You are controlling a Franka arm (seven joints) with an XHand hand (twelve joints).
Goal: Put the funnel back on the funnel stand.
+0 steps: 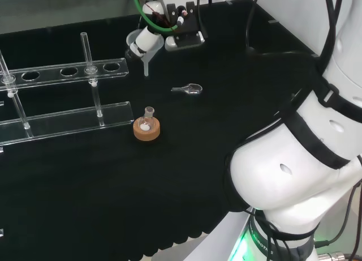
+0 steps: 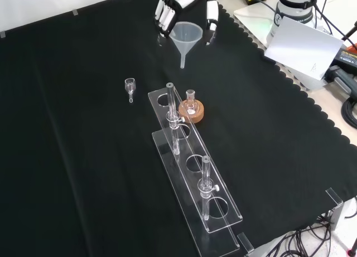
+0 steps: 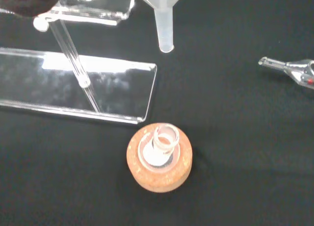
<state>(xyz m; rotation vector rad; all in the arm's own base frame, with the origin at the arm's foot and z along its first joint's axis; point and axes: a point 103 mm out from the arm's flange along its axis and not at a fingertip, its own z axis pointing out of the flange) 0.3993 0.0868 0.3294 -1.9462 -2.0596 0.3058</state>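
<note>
My hand (image 1: 150,35) hangs above the far side of the cloth, its fingers (image 2: 212,14) curled round the cone of a translucent funnel (image 2: 186,35). The funnel is held upright in the air, its stem (image 3: 165,30) pointing down. The funnel stand (image 2: 192,168), a clear plastic rack with a row of round holes in its upper plate (image 1: 68,73), sits left of the funnel in the head view. In the front view the funnel is beyond the rack's far end. The stem hangs past the end of the rack's base plate (image 3: 73,86).
A cork ring (image 1: 147,129) holding a small round flask (image 3: 164,140) stands beside the rack's end. A small clear glass piece (image 1: 190,89) lies on the cloth, right of the funnel in the head view. The arm's white links (image 1: 305,153) stand at the head view's right.
</note>
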